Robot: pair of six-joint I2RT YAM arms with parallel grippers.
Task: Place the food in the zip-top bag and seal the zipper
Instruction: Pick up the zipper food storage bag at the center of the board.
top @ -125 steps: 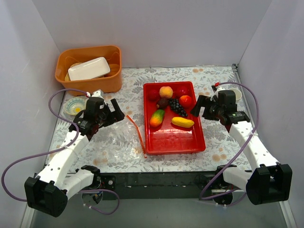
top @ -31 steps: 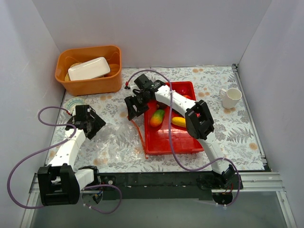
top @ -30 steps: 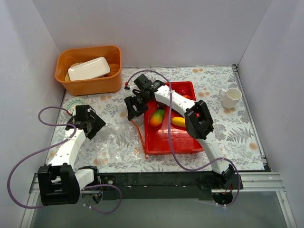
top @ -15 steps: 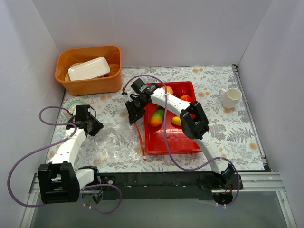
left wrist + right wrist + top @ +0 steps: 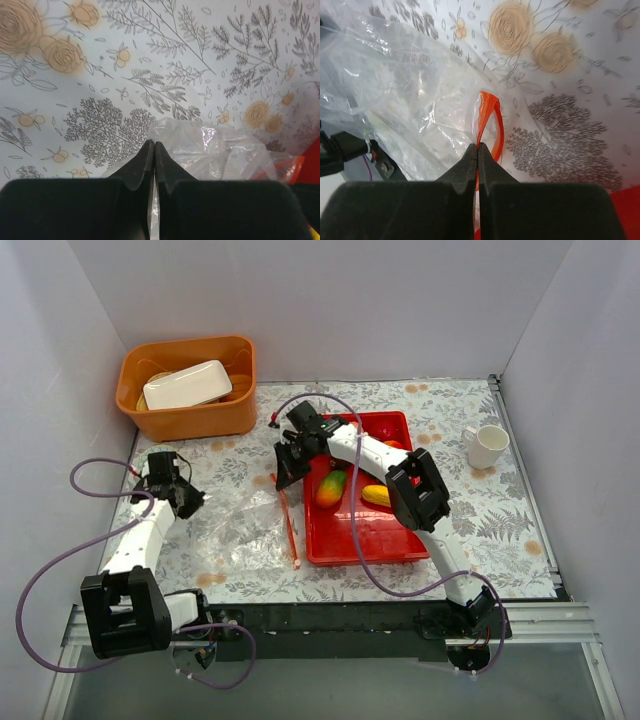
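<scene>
Left gripper: jaws pressed together, with a thin fold of clear plastic pinched between the tips at the left edge of the bag. Right gripper: jaws also together, clamped on the zipper, which rises from the tips as a narrow orange loop.

Containers:
- The bag lies crumpled on the flowered table, between the two grippers and just left of the tray.
- The zipper runs along the bag's right side, beside the tray's left wall. Its far end is in the right gripper's tips.
- The tray holds the food. Mango, yellow piece and red ball are visible.
- The basket, at the far left corner, holds a white dish.

Grip detail: in the left wrist view only a sliver of film shows between the tips, and the rest of the bag bunches ahead of them. In the right wrist view the crinkled bag spreads to the left of the pinched strip.

Around: the cup stands to the right, well apart from the tray. The right arm reaches across the tray's far half and hides the fruit under it.
</scene>
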